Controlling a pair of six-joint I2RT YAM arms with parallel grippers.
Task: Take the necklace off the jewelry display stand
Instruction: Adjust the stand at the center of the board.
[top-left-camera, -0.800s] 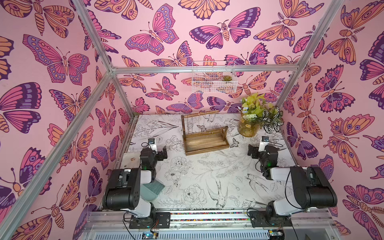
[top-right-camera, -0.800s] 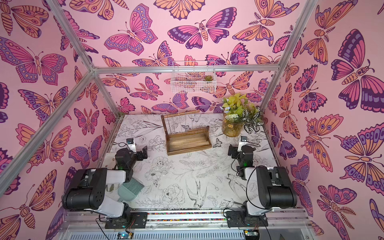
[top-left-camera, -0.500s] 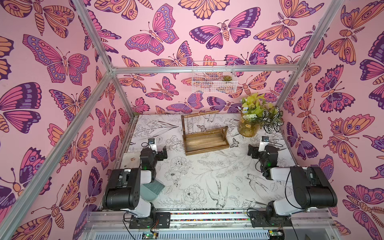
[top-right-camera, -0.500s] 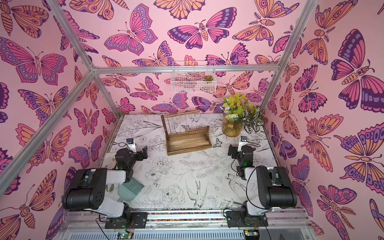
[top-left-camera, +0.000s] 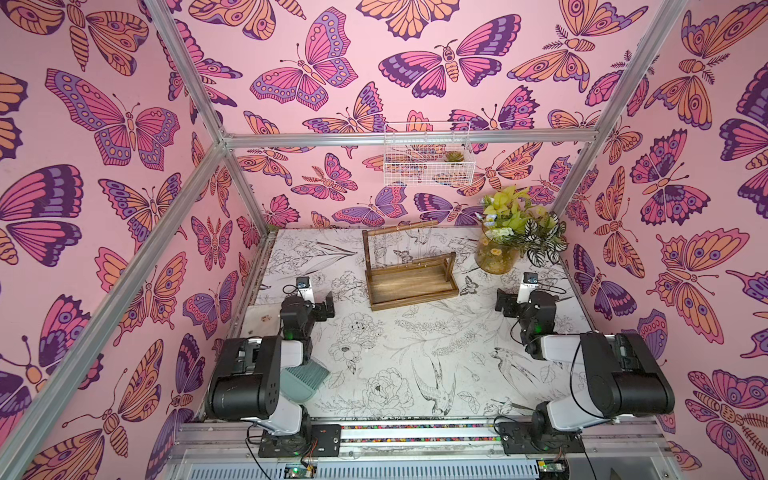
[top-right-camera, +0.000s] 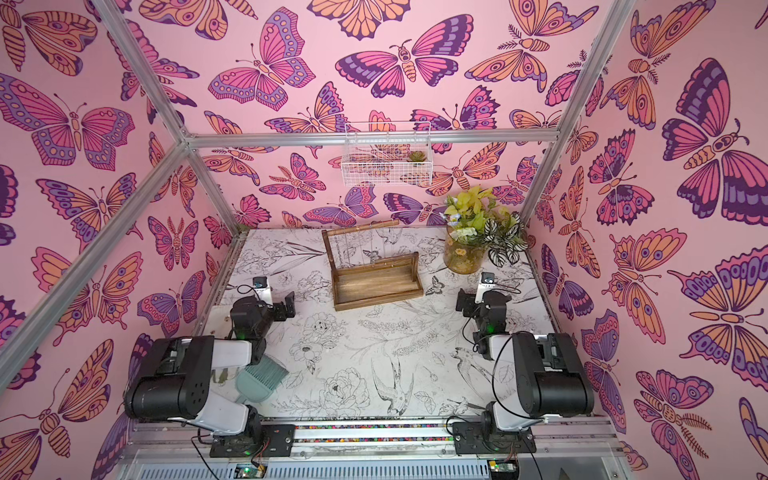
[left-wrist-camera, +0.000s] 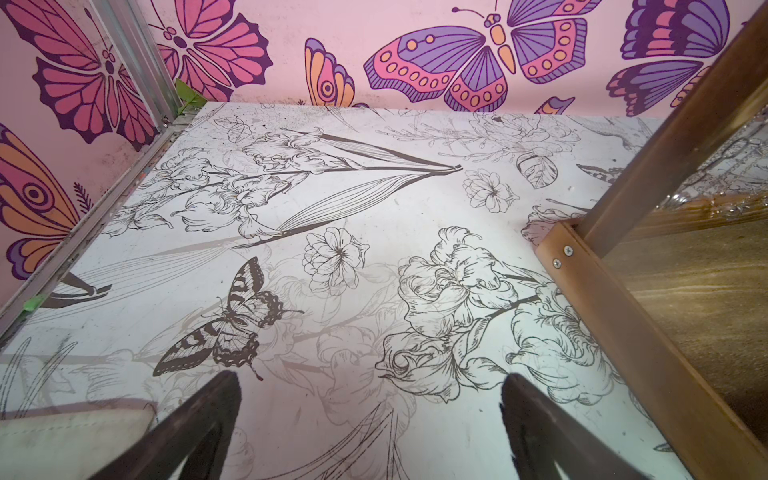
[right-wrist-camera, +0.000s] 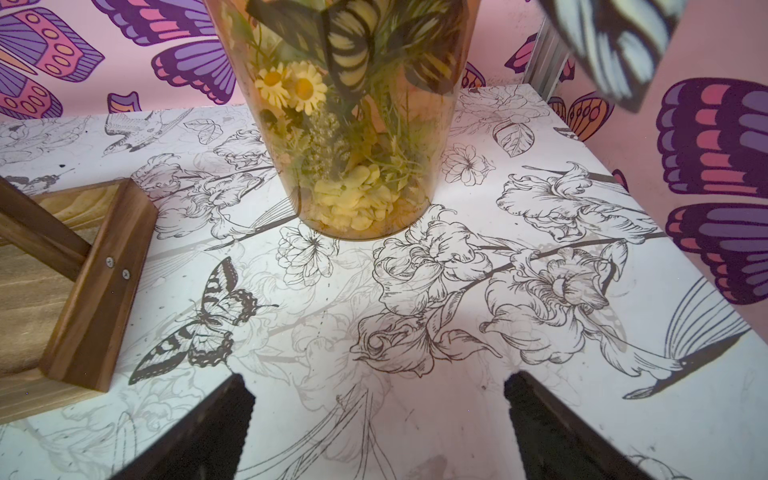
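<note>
Fine-chain necklace (left-wrist-camera: 723, 166) hangs under rear crossbar (top-left-camera: 399, 227) of jewelry display stand (top-left-camera: 415, 300) on the bench (top-left-camera: 415, 357); bar runs side to side. Flanking the stand's front corners: left gripper (top-left-camera: 327, 304), right gripper (top-left-camera: 502, 302), jaws wide, empty; neither clearly nearer

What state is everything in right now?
Left gripper, open, empty, over the table.
Right gripper, open, empty, facing the vase.
Stand, upright on the table.
Necklace, hanging from the stand's top bar.
Vase, upright, full of plants.
Basket, hung on the back rail.
</note>
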